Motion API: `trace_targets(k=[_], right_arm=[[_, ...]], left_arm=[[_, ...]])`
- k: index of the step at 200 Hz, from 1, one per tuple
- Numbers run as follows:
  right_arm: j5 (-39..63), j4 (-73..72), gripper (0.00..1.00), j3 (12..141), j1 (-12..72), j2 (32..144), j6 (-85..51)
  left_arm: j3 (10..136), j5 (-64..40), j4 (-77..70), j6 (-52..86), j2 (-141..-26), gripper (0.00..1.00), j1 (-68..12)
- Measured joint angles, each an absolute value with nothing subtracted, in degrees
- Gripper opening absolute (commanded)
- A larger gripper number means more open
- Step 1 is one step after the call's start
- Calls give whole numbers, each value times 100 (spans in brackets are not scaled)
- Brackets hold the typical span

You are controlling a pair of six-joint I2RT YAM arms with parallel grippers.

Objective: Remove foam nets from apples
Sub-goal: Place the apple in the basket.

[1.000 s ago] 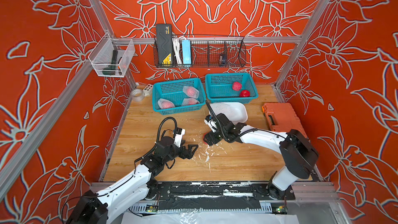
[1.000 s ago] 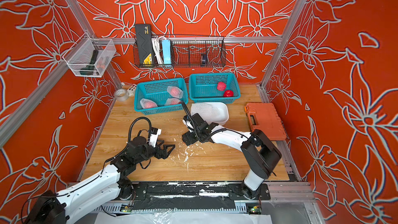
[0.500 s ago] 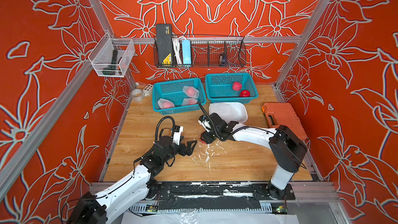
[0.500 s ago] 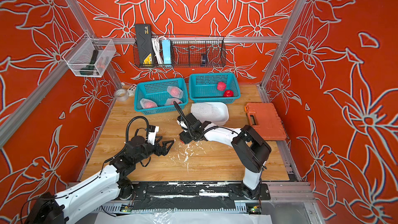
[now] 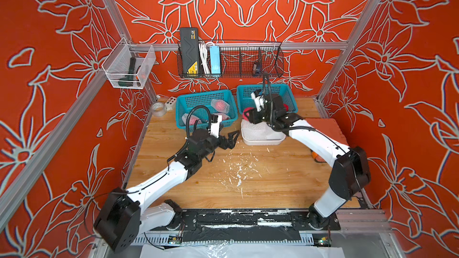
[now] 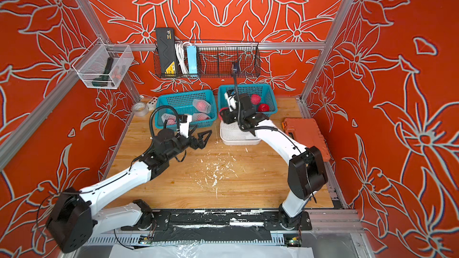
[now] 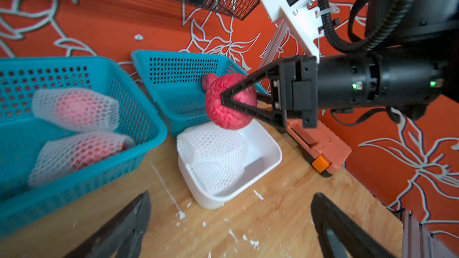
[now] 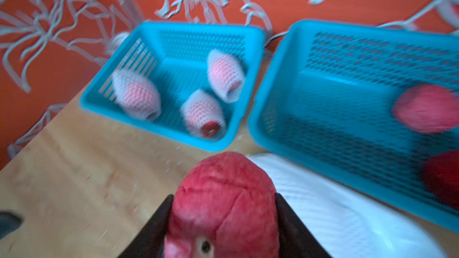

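- The right claw (image 8: 223, 201) is clamped on a bare round red apple (image 7: 224, 112) with wrinkled-looking skin, one finger on each flank at its widest part. The fruit hangs above the shallow white plastic tray (image 7: 270, 156), just beside the right-hand teal perforated plastic basket (image 5: 273, 86).
- The left claw (image 7: 231, 197) gapes wide and holds nothing, hovering over the pale wooden table (image 5: 248, 184) near the tray.
- A shed white foam mesh net (image 7: 211, 162) lies crumpled in the tray, and two more unwrapped red apples (image 6: 255, 99) sit in the right-hand basket.
- Three apples wrapped in white foam nets (image 8: 224, 76) lie on their sides in the left-hand teal perforated plastic basket (image 5: 206, 94), so roughly half the job looks done.
- The fruit seems firm and light enough for one claw, but being round it may twist or roll out. A grip across the middle with a moderate squeeze should hold it without bruising.
- The nets look soft, stretchy and nearly weightless, and will deform rather than resist. Each is probably best taken by the loose rim at an open end, while the other claw pins the fruit at the exposed end.
- White foam crumbs (image 5: 238, 172) scattered on the table hint that the mesh tears easily, so a steady pull should suit it better than a snatch.
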State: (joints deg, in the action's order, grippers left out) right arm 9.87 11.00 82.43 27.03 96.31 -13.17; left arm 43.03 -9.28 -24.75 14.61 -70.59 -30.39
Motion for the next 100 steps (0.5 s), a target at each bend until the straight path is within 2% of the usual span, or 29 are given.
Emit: trace_targets(k=[18,45,100], right_arm=[[875,1066,40,8556,2112,9885,-1354],[705,987,38,8696,1485,10405,-1409],[473,987,39,9461,1190,11725,-1256]], left_arm=[[4965,-1031,-2480,1339,-7631,98,-3039],[5284,-1057,-2473,1234,-8125,98,-3039],[5548,-1059,-2231,998,-8737,98,-3039]])
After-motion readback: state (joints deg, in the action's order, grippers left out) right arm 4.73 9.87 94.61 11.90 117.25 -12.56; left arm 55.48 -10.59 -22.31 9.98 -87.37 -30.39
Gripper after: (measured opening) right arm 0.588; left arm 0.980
